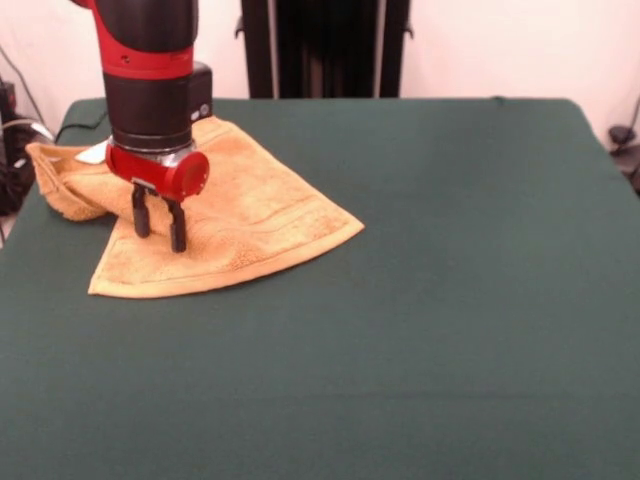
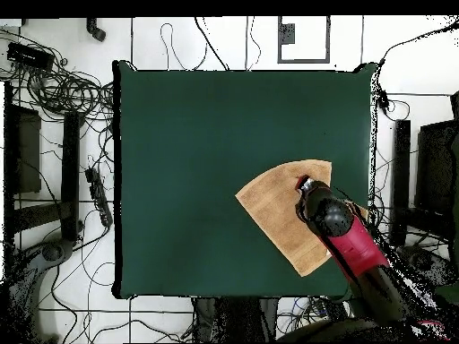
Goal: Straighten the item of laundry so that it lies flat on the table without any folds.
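Observation:
The orange-tan towel [image 1: 250,215] lies at the table's [image 1: 450,280] far left in the front view. It is folded into a fan shape, with a bunched fold at its left end hanging at the table edge and a white label [image 1: 93,153] beside the arm. My gripper [image 1: 159,226] points straight down over the towel's left part. Its two black fingers [image 1: 177,228] stand apart with nothing between them, tips at or just above the cloth. In the overhead view the towel [image 2: 273,210] lies near the right edge of the table [image 2: 197,161], and the arm [image 2: 345,237] covers part of it.
Black pedestal posts [image 1: 320,45] stand behind the table's far edge. Cables [image 2: 63,90] and stands lie on the floor around the table. The towel's bunched end sits right at the table's edge.

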